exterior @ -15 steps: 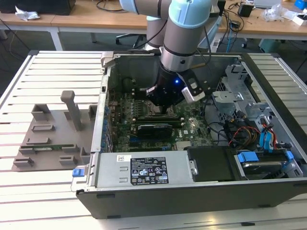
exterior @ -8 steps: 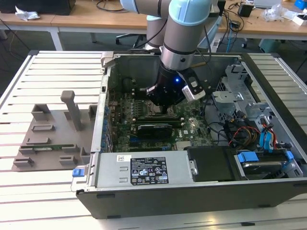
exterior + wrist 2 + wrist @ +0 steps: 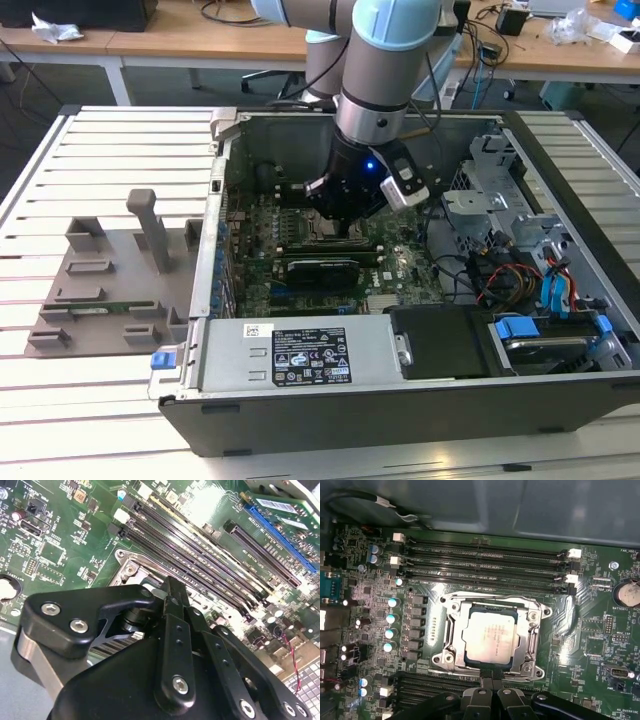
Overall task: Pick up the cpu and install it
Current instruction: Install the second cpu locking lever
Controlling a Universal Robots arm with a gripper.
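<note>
cpu (image 3: 491, 637): you see it lying flat in the socket frame (image 3: 451, 630), centre of the first wrist view.
gripper (image 3: 491, 678): your fingers meet, closed on nothing, just at the socket's lower edge.
motherboard (image 3: 600, 615): green, memory slots (image 3: 485, 562) above the socket.
computer case (image 3: 330, 425): open, arm reaching in at centre of the exterior view.

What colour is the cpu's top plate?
Silvery grey metal with faint dark print; the cpu shows best in the first wrist view.
</note>
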